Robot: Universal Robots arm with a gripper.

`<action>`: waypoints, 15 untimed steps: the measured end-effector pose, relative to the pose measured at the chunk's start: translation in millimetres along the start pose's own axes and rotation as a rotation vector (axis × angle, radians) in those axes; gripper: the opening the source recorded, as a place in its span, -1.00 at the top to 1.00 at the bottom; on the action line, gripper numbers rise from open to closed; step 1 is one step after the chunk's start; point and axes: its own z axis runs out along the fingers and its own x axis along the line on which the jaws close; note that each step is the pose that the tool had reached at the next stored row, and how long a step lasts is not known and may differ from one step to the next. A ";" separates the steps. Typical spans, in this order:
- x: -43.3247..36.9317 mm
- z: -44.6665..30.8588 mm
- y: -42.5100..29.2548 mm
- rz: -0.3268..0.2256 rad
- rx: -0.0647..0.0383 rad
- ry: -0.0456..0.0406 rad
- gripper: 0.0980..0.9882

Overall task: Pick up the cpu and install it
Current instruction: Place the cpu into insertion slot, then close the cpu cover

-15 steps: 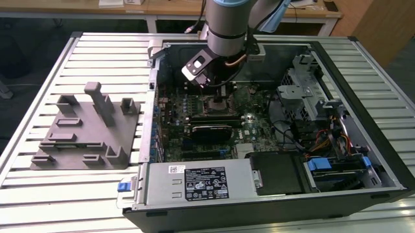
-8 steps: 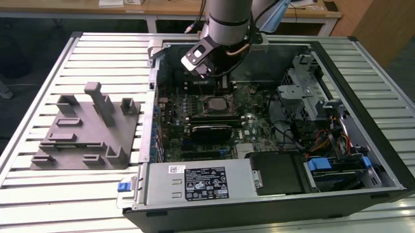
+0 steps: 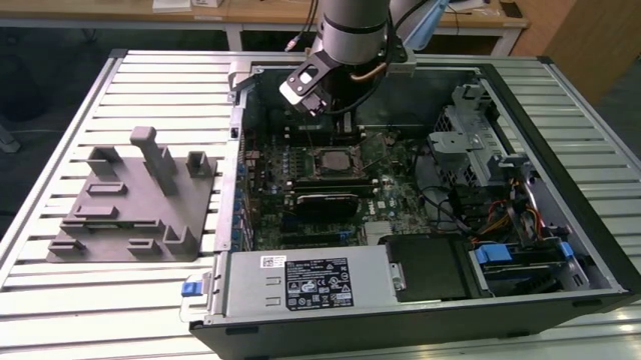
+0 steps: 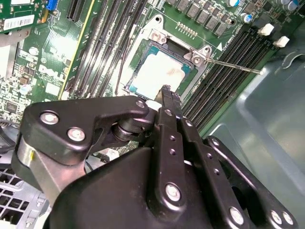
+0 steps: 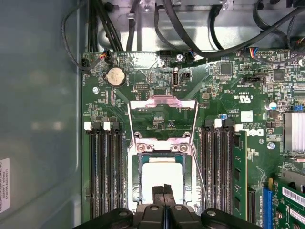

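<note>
Cpu (image 5: 162, 172) lying flat in its socket on the green board (image 5: 228, 105)

Its silvery top sits inside the dark frame (image 5: 135, 179), whose metal cover (image 5: 164, 102) stands swung open. The pincer (image 5: 164, 189) hangs over the chip's edge, fingertips pressed together with nothing between them. A grey block (image 3: 130, 199) rests well apart on the slatted surface (image 3: 150, 82).

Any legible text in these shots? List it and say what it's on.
Little text can be quoted reliably.
Black label on the power supply box: dense print, too small to read.
White sticker on the same box: too small to read.
Motherboard markings: "DELL" and "UL"; the rest too small to read.
Case-wall sticker: cut off, unreadable.
cpu: top glares white, no print can be made out.
</note>
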 end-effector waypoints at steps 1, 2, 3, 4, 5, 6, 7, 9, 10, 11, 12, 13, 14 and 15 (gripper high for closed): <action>0.0 0.0 0.0 0.000 0.000 0.0000 0.98; 0.0 -0.2 0.0 0.000 0.000 0.0000 0.98; 0.0 -0.5 0.0 0.000 0.000 0.0000 0.98; 0.0 -0.6 0.0 0.000 0.000 -0.0001 0.98; 0.0 -0.5 0.0 0.000 0.000 0.0000 0.98; 0.0 -0.6 0.0 0.000 0.000 0.0000 0.98; 0.0 -0.6 0.0 0.000 0.000 0.0000 0.98; 0.0 -0.6 0.0 0.000 0.000 0.0000 0.98; 0.0 -0.7 0.0 0.000 0.000 -0.0001 0.98; 0.0 -0.6 0.0 0.000 0.000 0.0000 0.98; 0.0 -0.7 0.0 0.000 0.000 0.0000 0.98; 0.0 -1.1 0.0 0.000 0.000 -0.0005 0.98; 0.0 -2.0 0.0 0.000 0.000 -0.0005 0.98; 0.1 -3.0 0.0 0.000 0.000 -0.0001 0.98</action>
